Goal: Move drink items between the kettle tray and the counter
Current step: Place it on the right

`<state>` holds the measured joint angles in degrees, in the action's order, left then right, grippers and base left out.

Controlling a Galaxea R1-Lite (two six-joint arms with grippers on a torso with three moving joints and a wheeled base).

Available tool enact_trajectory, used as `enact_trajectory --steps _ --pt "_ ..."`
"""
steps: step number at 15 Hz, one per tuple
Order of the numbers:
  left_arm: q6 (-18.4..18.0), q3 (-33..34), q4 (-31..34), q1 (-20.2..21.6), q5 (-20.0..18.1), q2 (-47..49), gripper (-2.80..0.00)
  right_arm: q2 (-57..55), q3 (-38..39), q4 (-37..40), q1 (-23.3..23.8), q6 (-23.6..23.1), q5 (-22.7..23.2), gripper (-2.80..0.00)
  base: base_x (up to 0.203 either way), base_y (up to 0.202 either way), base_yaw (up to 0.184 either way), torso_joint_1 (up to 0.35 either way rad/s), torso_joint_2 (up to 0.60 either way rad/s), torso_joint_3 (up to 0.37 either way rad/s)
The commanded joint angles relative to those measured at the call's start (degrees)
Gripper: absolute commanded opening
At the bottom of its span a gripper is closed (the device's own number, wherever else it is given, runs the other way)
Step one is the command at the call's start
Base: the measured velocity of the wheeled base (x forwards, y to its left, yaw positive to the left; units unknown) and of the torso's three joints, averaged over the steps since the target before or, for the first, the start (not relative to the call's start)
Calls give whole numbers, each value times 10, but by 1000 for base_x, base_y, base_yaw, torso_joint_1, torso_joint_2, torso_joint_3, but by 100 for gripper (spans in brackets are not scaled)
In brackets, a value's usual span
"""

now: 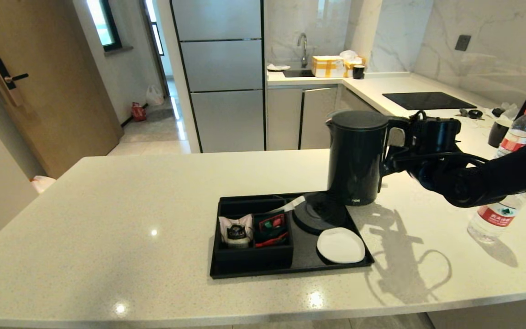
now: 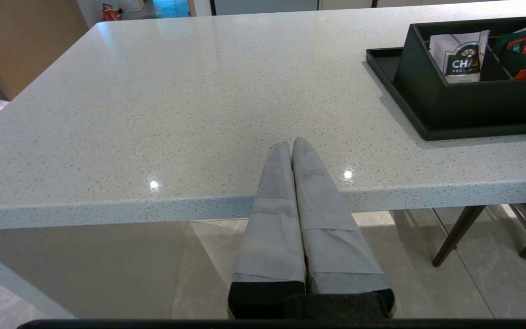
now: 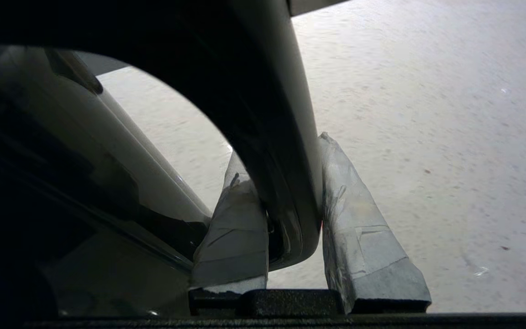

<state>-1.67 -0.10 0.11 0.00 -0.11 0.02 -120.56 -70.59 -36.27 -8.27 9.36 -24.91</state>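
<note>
Above the kettle tray's [image 1: 244, 273] far right corner, right gripper [image 1: 393, 151] clamped on black kettle's [image 1: 356, 155] loop handle [image 3: 272, 151], beside round base [image 1: 318, 214]. Below counter [image 1: 107, 205] edge, left gripper [image 2: 291, 148] parked, fingers together.

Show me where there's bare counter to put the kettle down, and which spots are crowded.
The right gripper holds the kettle by its handle. Widest bare patch: the counter left of the tray, up to its far edge. A narrower strip lies between the tray and the water bottle, under the right arm. The far right corner is cluttered.
</note>
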Motion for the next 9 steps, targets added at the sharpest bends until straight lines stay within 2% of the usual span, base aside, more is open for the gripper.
enact_trajectory --steps 1,3,9 --pt "0 0 0 0 0 0 -280 -15 -8 -2 13 1 0 -280 0 0 0 0 0 0" --pt "0 0 0 0 0 0 -280 -17 -23 5 39 0 6 -280 0 0 0 0 0 0" --pt "0 0 0 0 0 0 -280 -40 -28 9 61 11 11 -280 0 0 0 0 0 0"
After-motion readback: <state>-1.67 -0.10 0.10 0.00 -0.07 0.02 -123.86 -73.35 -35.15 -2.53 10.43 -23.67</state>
